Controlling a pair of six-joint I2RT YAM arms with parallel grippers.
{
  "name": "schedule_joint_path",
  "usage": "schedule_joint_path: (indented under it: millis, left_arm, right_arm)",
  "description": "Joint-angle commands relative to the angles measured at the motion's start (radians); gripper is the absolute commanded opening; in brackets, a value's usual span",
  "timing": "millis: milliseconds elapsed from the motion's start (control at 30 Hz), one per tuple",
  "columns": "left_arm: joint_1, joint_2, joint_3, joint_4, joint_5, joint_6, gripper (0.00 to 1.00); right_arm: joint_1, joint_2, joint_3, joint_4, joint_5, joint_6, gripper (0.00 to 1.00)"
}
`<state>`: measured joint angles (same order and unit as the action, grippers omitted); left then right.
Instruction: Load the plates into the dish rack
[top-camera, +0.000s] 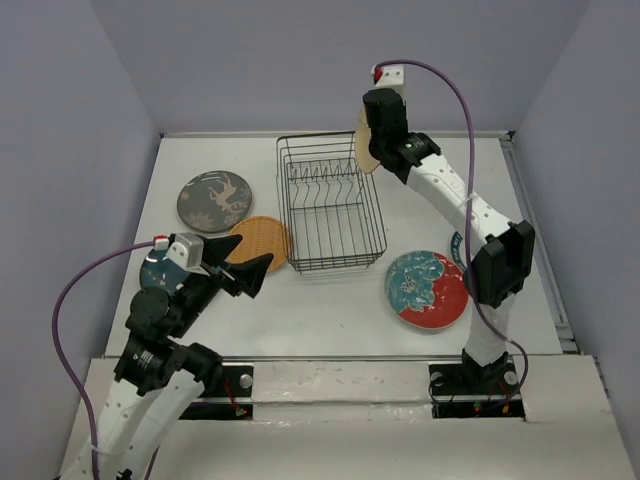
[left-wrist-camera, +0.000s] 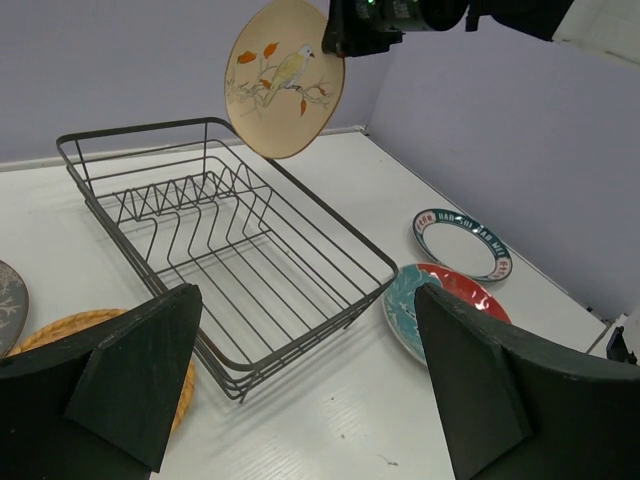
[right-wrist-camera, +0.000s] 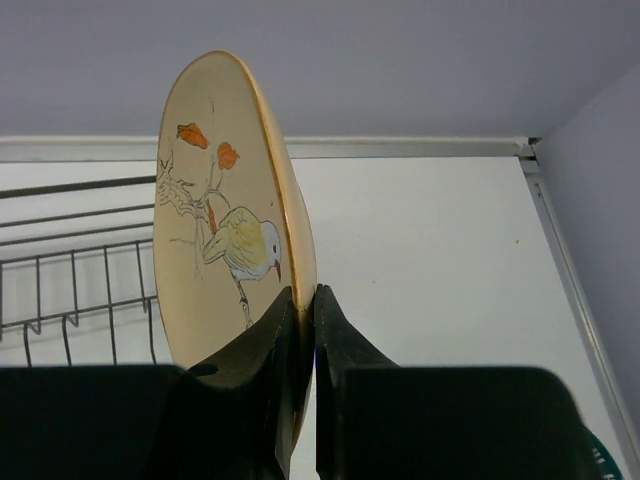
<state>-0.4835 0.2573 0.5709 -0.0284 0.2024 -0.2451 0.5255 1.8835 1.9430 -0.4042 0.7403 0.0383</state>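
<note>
I see the right pincer (right-wrist-camera: 306, 300) clamping the tan plate (right-wrist-camera: 215, 210) on edge over the rack (top-camera: 335, 268), far right; left pincer (left-wrist-camera: 307, 300) spread wide, empty.

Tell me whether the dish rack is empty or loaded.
Empty. The dish rack holds no plate between its dividers; the tan plate hangs pinched in the right gripper.

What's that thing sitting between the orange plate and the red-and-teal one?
The black wire dish rack: its near end lies between the orange plate and the red-and-teal plate. The top view shows it best.
</note>
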Motion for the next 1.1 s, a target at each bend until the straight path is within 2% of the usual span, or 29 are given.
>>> schedule_joint_path:
  millis: [0, 600, 1067]
  left_arm:
    - [-0.009, -0.016, 0.027, 0.03, -0.018, 0.009, 0.99]
    - [-0.015, -0.012, 0.032, 0.007, -0.027, 0.013, 0.99]
    - [-0.013, 0.005, 0.033, -0.002, -0.029, 0.012, 0.99]
  right_arm:
    - [0.044, 0.014, 0.142, 0.146, 0.191, -0.121, 0.07]
    - [0.153, 0.172, 0.106, 0.16, 0.269, -0.209, 0.07]
    - [0.192, 0.183, 0.016, 0.171, 0.24, -0.193, 0.07]
